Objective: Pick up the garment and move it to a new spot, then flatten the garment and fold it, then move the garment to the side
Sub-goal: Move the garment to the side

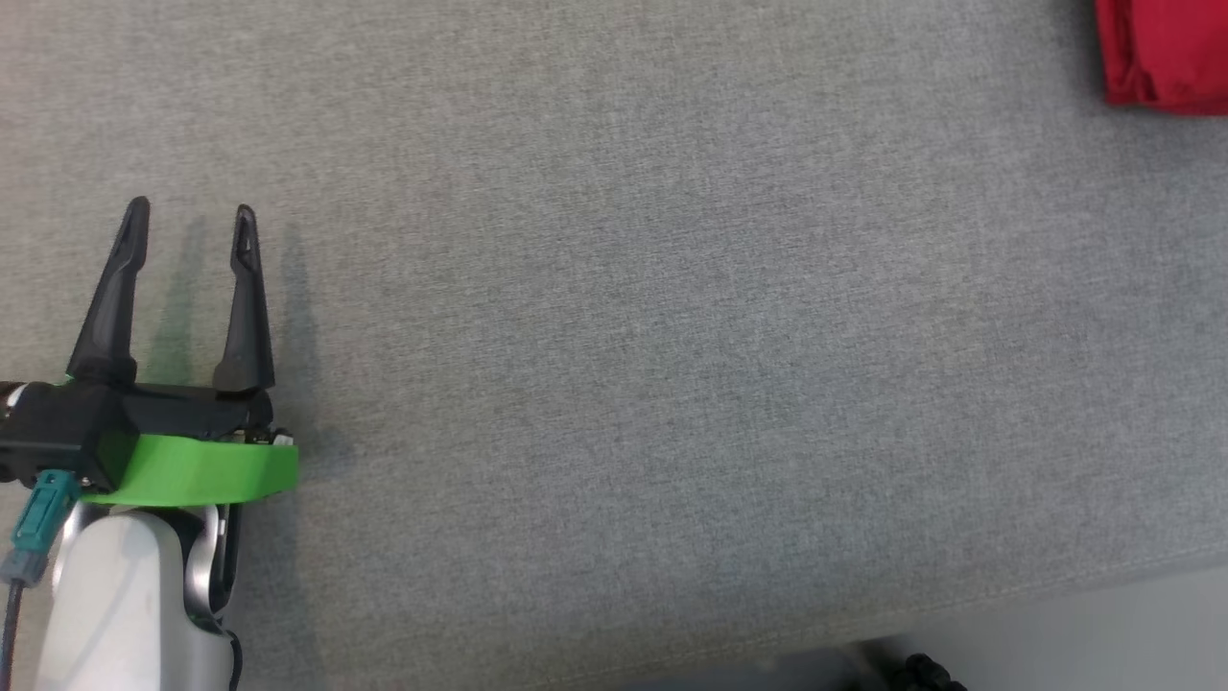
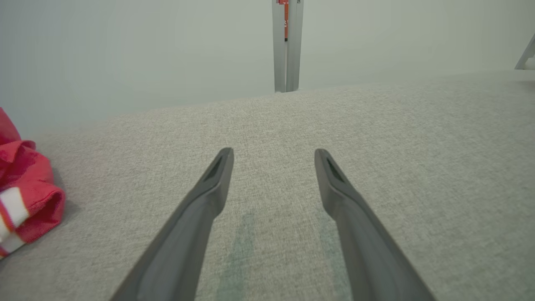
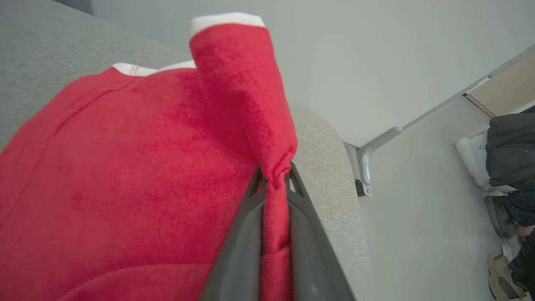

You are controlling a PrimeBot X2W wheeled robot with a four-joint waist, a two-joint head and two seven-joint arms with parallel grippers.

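Garment [image 3: 125, 167]: red with white trim. In the head view we find it at the far right of the grey fabric surface [image 1: 672, 336].
Right gripper [image 3: 276, 177]: we see both fingers pinched narrow on a bunched fold of the garment.
Left gripper [image 1: 192, 205]: we note the fingers spread wide with nothing between them. It sits at near left over the surface, well apart from the garment.
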